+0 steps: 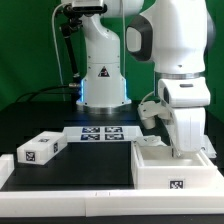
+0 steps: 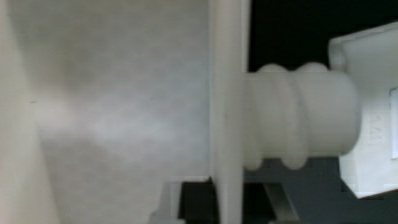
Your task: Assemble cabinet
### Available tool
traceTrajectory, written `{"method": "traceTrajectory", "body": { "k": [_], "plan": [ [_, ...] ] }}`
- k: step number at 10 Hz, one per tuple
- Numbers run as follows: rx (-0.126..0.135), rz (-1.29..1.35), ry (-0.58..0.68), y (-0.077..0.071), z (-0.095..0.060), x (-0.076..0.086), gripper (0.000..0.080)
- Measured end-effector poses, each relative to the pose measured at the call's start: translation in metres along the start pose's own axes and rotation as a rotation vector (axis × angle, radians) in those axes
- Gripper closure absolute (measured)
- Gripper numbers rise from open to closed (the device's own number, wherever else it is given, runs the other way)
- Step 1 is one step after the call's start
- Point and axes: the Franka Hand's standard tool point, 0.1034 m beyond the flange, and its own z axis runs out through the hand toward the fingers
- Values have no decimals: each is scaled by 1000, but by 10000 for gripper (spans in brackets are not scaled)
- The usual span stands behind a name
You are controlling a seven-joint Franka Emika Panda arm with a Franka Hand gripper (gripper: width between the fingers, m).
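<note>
The cabinet body [image 1: 172,168], a white open box with a square tag on its front, lies at the exterior view's lower right. My gripper [image 1: 188,148] reaches down into it, and its fingertips are visible above the box's front wall. In the wrist view the gripper [image 2: 228,200] has a dark finger [image 2: 192,202] on each side of a thin white panel [image 2: 226,100] seen edge-on, so it is shut on that panel. A ribbed white peg [image 2: 294,112] sticks out from the panel toward a white block [image 2: 370,110]. A smaller tagged white block [image 1: 40,150] lies at the left.
The marker board [image 1: 100,132] lies flat in the middle of the black table, in front of the arm's base [image 1: 103,75]. A low white border [image 1: 70,192] runs along the table's front edge. A green wall stands behind.
</note>
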Motion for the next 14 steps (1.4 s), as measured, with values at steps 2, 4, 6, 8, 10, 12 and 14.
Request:
{"method": "traceTrajectory", "body": {
  "k": [2, 4, 6, 8, 10, 12, 14],
  "plan": [
    [1, 1, 0, 0, 0, -1, 670],
    [-10, 28, 0, -1, -6, -3, 395],
    [-36, 71, 1, -14, -23, -1, 212],
    [-57, 97, 3, -29, -37, 1, 83],
    [-77, 156, 16, -57, -42, 5, 5],
    [-72, 237, 27, -81, -39, 19, 1],
    [-71, 244, 31, -86, -41, 28, 2]
  ]
}}
